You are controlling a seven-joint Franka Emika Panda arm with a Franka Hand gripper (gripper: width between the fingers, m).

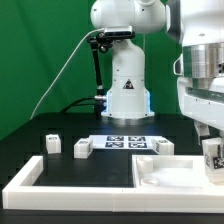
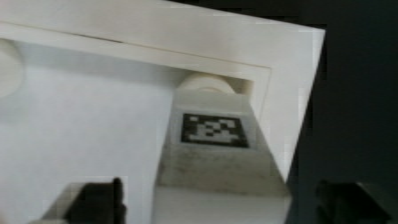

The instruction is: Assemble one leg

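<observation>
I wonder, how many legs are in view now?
4 legs, in the exterior view: two left of the marker board, one right of it, one at the tool, by the tray's corner. Others may be hidden.

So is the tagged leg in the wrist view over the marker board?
No, the leg stands at the tray corner.

Tagged leg [image 2: 222,150] lying between, and clear of, the parted fingers [image 2: 100,202] of the pincer [image 2: 219,195], far end meeting the tray [image 2: 107,95] corner.
</observation>
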